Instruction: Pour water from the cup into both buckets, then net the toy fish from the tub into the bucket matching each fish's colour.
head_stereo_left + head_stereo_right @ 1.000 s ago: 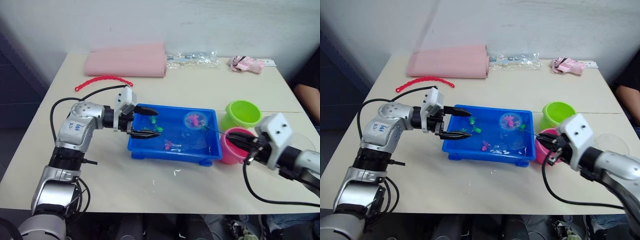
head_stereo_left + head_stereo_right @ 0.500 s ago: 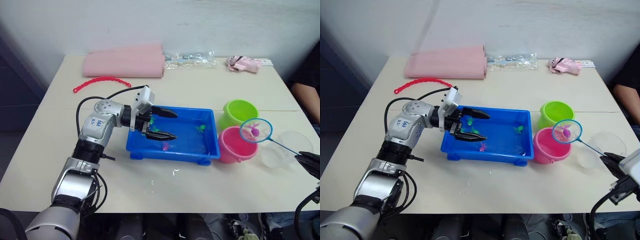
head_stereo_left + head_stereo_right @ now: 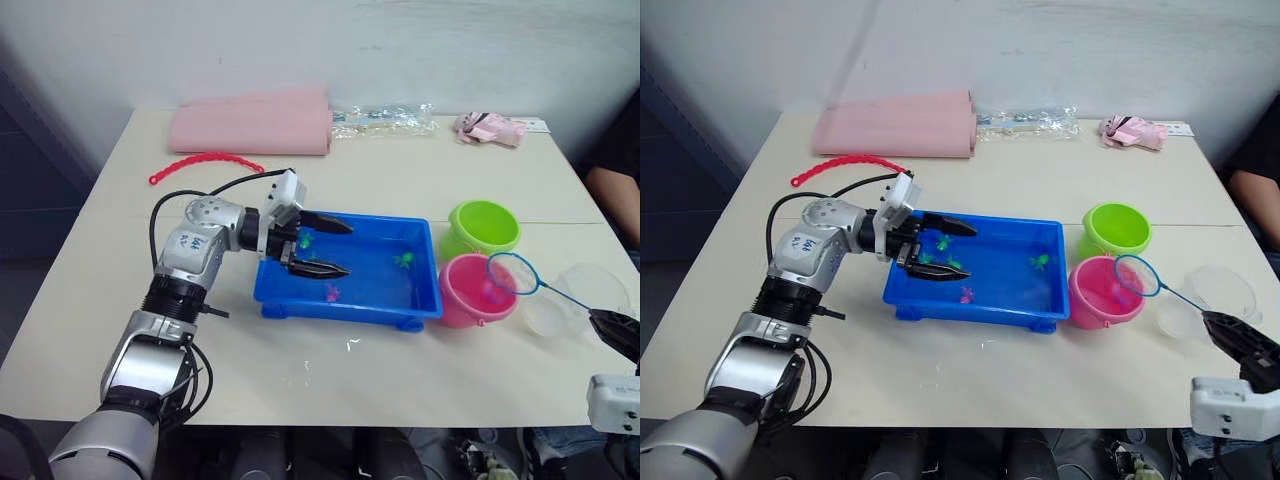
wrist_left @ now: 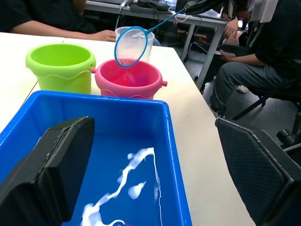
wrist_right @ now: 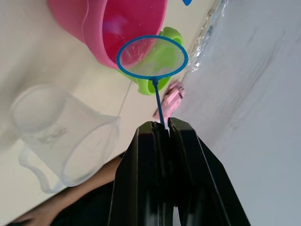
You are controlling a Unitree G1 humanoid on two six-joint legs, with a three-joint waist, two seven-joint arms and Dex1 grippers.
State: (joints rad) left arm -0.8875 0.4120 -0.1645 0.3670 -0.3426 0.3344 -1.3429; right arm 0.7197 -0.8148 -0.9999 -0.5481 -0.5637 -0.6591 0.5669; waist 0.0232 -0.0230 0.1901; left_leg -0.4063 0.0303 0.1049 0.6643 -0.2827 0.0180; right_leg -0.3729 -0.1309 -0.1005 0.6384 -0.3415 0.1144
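No legible writing; right claw (image 5: pixel 162 129) clamps the net (image 5: pixel 152 57) handle, left claw (image 3: pixel 322 246) gapes over the tub (image 3: pixel 420 301).

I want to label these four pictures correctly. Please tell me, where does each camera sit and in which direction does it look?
Left eye view: on the head, looking forward and down at the table; left arm over the tub.
Right eye view: beside it, same scene; the right gripper holds the net.
Left wrist view: on the left wrist, looking across the tub to the green bucket and pink bucket; its open fingers show.
Right wrist view: along the shut fingers toward the net; the cup beside.
Shared: the net over the pink bucket.
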